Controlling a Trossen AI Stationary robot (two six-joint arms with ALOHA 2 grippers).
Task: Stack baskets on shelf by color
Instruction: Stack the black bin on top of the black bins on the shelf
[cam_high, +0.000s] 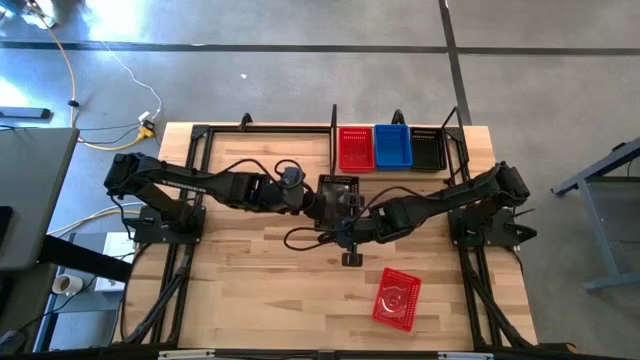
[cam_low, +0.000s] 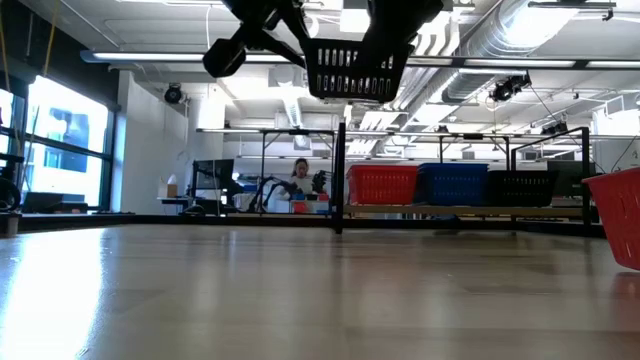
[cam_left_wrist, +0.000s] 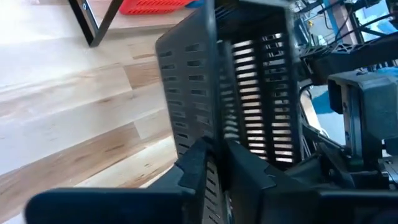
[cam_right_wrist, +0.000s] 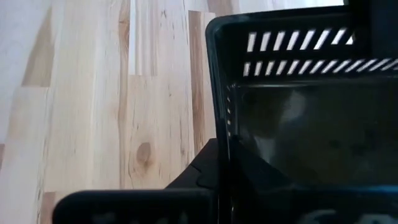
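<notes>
A black basket (cam_high: 338, 190) hangs high over the table's middle, in front of the shelf (cam_high: 334, 128); in the low view the black basket (cam_low: 355, 68) sits slightly tilted with its opening up. My left gripper (cam_high: 318, 205) comes at it from the left and my right gripper (cam_high: 360, 212) from the right, each shut on a wall. On the shelf a red basket (cam_high: 355, 148), a blue basket (cam_high: 392, 146) and a black one (cam_high: 428, 150) stand side by side on their bottoms. Another red basket (cam_high: 397, 298) lies on the table near the front right. My left gripper has a slotted side wall (cam_left_wrist: 214, 134) of the black basket between its two fingers, one finger inside the basket and one outside. The fingers slant down from the table's left. The basket is lifted clear of the table. My right gripper pinches the basket's wall at its rim (cam_right_wrist: 219, 134), close to a corner, one finger inside and one outside. It comes slanting down from the table's right. The basket hangs clear of the table, nearly level.
The shelf's black uprights (cam_low: 340, 180) stand at the far edge, with the red (cam_low: 382, 185), blue (cam_low: 452, 184) and black (cam_low: 518, 185) baskets filling its base. Bare wood lies below the raised basket and to the left. A person sits far back in the room.
</notes>
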